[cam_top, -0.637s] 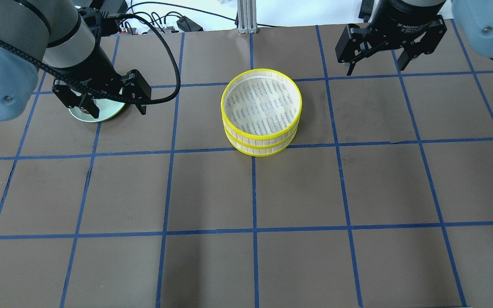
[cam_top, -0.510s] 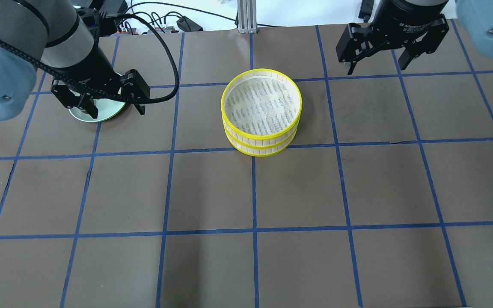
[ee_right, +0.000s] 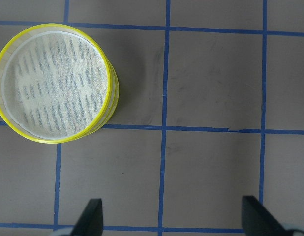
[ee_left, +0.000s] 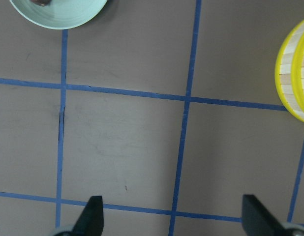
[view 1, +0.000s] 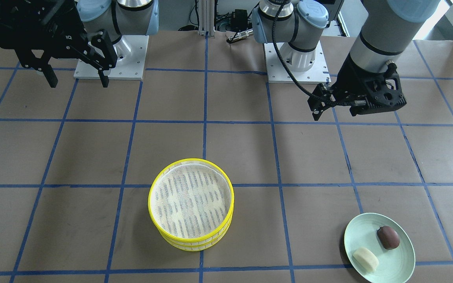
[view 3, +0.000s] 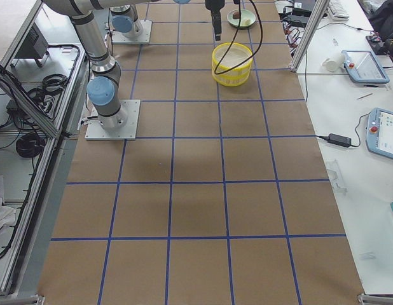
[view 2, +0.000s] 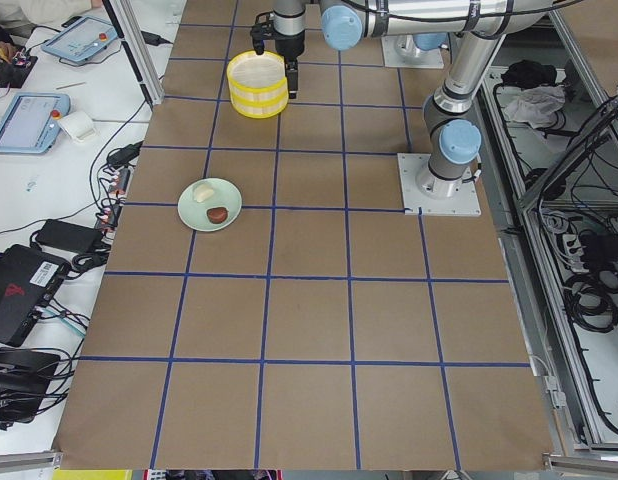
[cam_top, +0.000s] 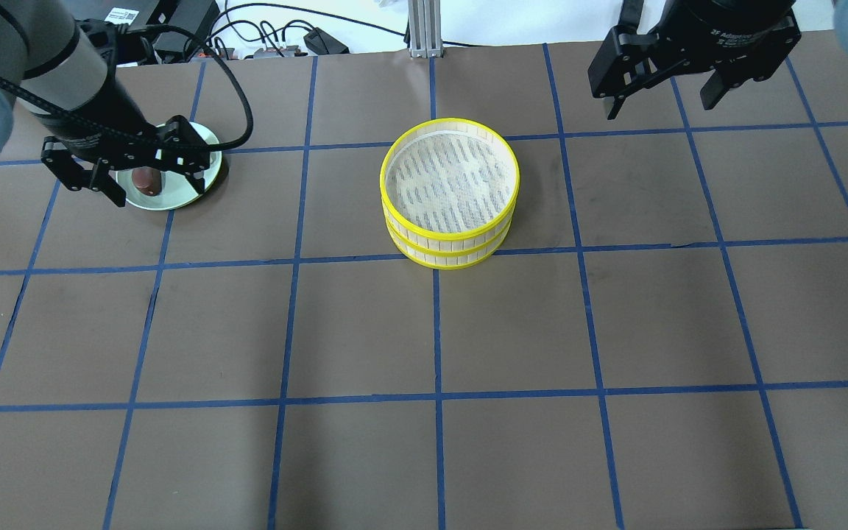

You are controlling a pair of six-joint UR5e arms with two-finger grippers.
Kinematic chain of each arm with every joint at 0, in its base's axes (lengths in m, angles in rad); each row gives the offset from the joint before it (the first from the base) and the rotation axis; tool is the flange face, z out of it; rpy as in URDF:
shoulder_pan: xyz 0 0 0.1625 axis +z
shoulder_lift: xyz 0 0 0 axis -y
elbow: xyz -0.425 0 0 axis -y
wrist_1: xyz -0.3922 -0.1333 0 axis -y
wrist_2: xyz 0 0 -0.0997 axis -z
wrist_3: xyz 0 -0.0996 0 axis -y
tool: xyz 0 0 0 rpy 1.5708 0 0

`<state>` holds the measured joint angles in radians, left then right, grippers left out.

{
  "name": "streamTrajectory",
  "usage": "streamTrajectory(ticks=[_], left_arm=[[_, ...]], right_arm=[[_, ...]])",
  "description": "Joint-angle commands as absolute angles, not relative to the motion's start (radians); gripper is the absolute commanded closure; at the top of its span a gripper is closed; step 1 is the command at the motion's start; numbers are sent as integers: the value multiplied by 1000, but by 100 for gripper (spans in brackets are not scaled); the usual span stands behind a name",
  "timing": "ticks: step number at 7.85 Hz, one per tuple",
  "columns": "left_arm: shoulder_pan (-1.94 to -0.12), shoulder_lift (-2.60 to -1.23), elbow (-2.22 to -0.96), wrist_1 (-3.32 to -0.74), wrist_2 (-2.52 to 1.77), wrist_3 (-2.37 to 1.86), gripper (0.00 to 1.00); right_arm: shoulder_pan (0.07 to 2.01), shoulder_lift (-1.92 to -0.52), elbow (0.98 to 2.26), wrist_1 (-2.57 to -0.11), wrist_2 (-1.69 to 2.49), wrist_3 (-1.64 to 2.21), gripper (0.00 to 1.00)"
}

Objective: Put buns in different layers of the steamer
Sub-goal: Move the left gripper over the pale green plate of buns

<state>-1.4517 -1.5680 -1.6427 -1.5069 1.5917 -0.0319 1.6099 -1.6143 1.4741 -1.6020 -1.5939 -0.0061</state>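
The steamer's two yellow-rimmed trays (cam_top: 450, 193) stand stacked at the table's middle, the top mesh empty; they also show in the front view (view 1: 191, 204) and the right wrist view (ee_right: 56, 83). The dark bun (view 1: 388, 237) and the cream bun (view 1: 365, 258) lie on a pale green plate (view 1: 401, 259). My left gripper (cam_top: 157, 193) is open and empty, high above the table beside the plate (cam_top: 203, 158), and partly hides it from overhead; only the dark bun (cam_top: 147, 179) shows there. My right gripper (cam_top: 659, 107) is open and empty, high at the far right, away from the steamer.
Brown paper with blue tape grid lines (cam_top: 435, 331) covers the table. Cables and a power brick (cam_top: 321, 37) lie past the far edge. The arm bases (view 1: 293, 59) stand at the robot's side. The left wrist view shows the plate's edge (ee_left: 58, 12) and the steamer's rim (ee_left: 294, 69).
My left gripper has moved left and pulled back, uncovering the dark bun on the plate. My right gripper has risen slightly. Both stay open.
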Motion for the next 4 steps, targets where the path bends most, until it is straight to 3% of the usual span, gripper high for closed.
streamTrajectory(ticks=[1, 4], left_arm=[[-1318, -1652, -1651, -1418, 1588, 2, 0], [-1312, -1825, -1651, -1065, 1586, -11, 0]], right_arm=[[1611, -1617, 1479, -1594, -1612, -6, 0], [1609, -1612, 1482, -1595, -1612, -6, 0]])
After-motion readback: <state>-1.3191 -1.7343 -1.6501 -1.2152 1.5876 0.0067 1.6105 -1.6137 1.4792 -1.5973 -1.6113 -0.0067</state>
